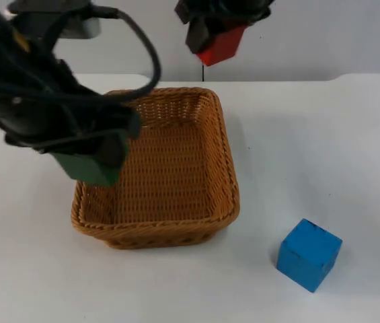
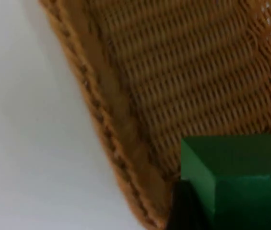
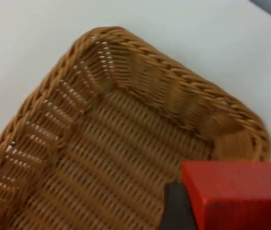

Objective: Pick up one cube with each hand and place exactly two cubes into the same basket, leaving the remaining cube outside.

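I have the left gripper (image 1: 99, 165) clamped on the green cube (image 1: 87, 168) at left of frame, over the wicker basket (image 1: 223, 145)'s left rim; right gripper (image 1: 216, 40) clamped on the red cube (image 1: 222, 46) at top centre, above the far rim. Both cubes look light, rigid, flat-faced; opposite faces suit the fingers. Basket wall is soft weave, so I'd release well inside. Blue cube (image 1: 309, 254) sits lower right on the worktop (image 1: 324, 148), well apart, to stay out.

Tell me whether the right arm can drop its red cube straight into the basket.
Not yet: the right gripper holds the red cube at the basket's far right corner and must first move in over the open floor.
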Controlling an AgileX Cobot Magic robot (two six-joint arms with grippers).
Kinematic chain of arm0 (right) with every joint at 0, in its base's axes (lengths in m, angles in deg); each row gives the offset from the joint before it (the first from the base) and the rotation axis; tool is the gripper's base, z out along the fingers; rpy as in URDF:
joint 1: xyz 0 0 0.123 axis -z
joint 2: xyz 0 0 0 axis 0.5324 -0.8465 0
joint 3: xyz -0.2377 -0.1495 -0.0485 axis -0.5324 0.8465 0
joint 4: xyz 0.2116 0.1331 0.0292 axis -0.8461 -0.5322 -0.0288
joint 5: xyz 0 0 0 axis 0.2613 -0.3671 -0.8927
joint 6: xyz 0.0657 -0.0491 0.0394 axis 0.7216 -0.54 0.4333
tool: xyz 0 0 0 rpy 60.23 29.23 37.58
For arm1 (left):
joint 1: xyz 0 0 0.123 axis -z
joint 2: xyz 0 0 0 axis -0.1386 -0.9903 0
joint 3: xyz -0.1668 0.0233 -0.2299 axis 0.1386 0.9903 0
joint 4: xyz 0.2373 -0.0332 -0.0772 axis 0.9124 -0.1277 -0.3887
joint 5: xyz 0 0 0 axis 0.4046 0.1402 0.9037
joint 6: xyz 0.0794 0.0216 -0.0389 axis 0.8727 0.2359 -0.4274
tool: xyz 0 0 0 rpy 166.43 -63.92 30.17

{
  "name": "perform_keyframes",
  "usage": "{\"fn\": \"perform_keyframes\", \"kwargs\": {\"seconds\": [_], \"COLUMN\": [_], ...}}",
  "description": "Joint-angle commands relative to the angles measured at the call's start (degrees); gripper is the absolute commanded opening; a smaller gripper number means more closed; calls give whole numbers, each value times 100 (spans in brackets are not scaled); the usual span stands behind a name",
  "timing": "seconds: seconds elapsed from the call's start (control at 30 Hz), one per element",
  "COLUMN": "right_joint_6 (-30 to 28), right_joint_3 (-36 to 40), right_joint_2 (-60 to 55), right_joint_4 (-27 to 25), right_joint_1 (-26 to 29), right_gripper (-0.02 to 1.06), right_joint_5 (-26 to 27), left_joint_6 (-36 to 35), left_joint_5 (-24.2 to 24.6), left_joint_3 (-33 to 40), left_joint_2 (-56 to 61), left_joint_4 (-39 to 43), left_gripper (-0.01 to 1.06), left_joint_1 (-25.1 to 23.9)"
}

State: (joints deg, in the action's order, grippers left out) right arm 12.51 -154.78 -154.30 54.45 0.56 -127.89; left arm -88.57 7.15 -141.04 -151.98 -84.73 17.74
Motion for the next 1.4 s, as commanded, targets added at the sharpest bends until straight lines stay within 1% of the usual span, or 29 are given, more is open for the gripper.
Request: {"fn": "perform_keyframes", "kwargs": {"seconds": [0.0,0.07,0.13,0.2,0.27,0.3,0.33,0.47,0.6,0.67,0.77,0.93,1.2,1.37], "right_joint_6": [-28,-28,-40,-52,-52,-98,-118,-118,-223,-303,-368,-368,-407,-417], "right_joint_3": [-304,-407,-505,-505,-505,-505,-505,-505,-505,-505,-505,-505,-493,-493], "right_joint_2": [-138,-215,-371,-473,-517,-593,-661,-785,-948,-974,-1079,-1255,-1527,-1609], "right_joint_4": [-72,-72,-96,-96,-159,-325,-370,-403,-606,-702,-839,-832,-829,-829], "right_joint_1": [-82,-117,-181,-236,-244,-244,-244,-244,-244,-244,-244,-292,-343,-343], "right_gripper": [0,0,0,0,0,0,0,0,0,0,0,0,0,0], "right_joint_5": [-137,-137,-120,29,70,161,228,379,630,676,846,969,1091,1158], "left_joint_6": [11,33,76,116,133,164,164,252,342,377,453,453,453,464], "left_joint_5": [-89,-140,-337,-524,-557,-610,-652,-783,-1096,-1139,-1337,-1623,-1947,-1989], "left_joint_3": [-144,-205,-262,-262,-262,-268,-279,-297,-297,-297,-297,-297,-297,-297], "left_joint_2": [-158,-246,-458,-572,-611,-703,-742,-910,-1134,-1188,-1351,-1567,-1765,-1939], "left_joint_4": [68,68,68,68,68,57,68,95,107,117,208,208,246,313], "left_gripper": [0,0,0,0,0,0,0,0,0,0,0,0,0,0], "left_joint_1": [92,131,172,177,177,177,177,231,292,292,292,292,292,292]}}
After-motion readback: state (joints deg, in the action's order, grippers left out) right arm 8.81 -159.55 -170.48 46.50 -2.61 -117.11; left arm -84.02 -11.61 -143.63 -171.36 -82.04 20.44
